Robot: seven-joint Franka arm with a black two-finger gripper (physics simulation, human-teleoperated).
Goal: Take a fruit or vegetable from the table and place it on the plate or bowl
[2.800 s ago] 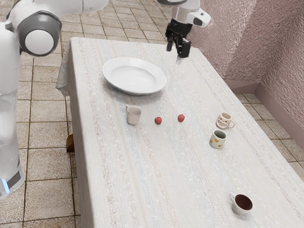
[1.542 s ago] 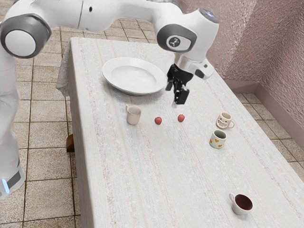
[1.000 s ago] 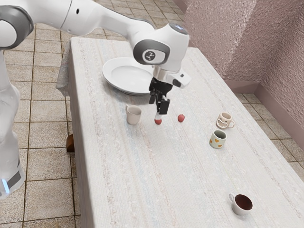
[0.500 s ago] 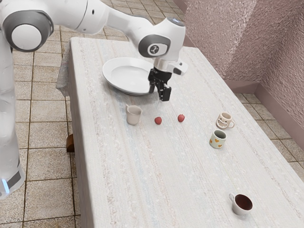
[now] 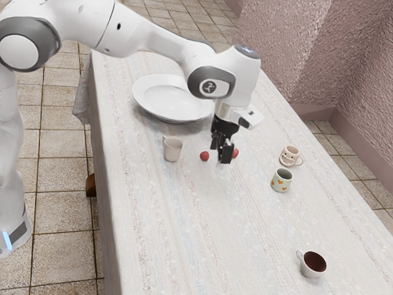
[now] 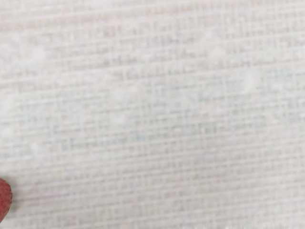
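Observation:
Two small red fruits lie on the white tablecloth: one (image 5: 204,156) toward the exterior view's left and one (image 5: 235,152) toward its right, half hidden behind my hand. My black gripper (image 5: 221,151) hangs low over the cloth between them, closer to the right fruit, open with nothing between its fingers. A sliver of one red fruit (image 6: 3,200) shows at the edge of the wrist view, off to the side of my hand. The white plate (image 5: 166,98) sits empty farther back on the table.
A beige cup (image 5: 173,148) stands just left of the fruits. A smiley mug (image 5: 290,156) and a green heart mug (image 5: 281,180) stand to the right. A white mug with a dark inside (image 5: 312,263) is near the front. The table's left edge (image 5: 98,184) drops to a tiled floor.
My hand swung from beside the plate's rim down and toward the exterior view's right, and now sits low between the two fruits. Both fruits lie where they were.

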